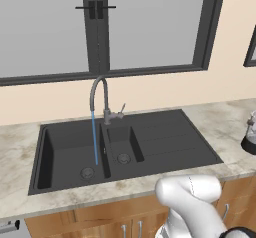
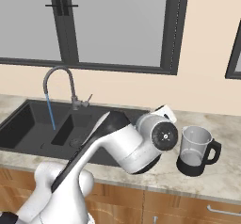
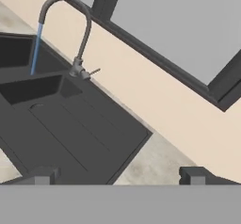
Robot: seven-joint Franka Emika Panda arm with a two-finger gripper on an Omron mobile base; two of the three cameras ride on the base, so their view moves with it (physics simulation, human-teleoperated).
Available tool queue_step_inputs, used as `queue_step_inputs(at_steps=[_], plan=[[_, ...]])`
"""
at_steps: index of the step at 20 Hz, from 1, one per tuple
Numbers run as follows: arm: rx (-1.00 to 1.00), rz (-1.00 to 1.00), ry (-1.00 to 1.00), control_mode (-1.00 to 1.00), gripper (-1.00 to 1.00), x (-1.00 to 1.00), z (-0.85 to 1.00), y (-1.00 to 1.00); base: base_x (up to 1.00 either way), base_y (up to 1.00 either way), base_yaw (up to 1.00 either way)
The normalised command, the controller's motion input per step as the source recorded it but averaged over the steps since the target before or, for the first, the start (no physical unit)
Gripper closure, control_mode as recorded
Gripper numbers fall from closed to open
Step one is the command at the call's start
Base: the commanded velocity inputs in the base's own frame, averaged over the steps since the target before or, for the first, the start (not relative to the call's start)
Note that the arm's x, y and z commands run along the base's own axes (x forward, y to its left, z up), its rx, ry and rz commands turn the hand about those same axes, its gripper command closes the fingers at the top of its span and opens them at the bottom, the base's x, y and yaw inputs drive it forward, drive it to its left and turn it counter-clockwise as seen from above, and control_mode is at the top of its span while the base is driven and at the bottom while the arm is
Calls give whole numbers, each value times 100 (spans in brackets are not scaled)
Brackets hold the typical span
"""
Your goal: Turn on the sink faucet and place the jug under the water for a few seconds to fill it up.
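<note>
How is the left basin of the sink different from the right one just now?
The left basin is wider, and the blue water from the faucet runs into it. The right basin is narrower and gets no water, with the ribbed drainboard beside it. Both are matte black, each with a round drain.

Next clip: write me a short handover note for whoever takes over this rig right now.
Tool: open, holding nothing, near the right end of the sink.
Sink faucet: on; water falls into the left basin.
Jug: upright on the counter right of the sink, untouched.
Done: faucet turned on.
Left: grasp the jug, hold it under the stream a few seconds.
</note>
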Motion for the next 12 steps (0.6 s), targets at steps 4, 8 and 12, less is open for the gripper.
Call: queue_step_inputs(at_steps=[4, 8, 12], plan=[[0, 3, 0, -100, -100, -23, 0, -84, 0, 0, 0], [0, 3, 0, -100, -100, -18, 0, -72, 0, 0, 0], [1, 2, 0, -100, -100, -1, 0, -53, 0, 0, 0]])
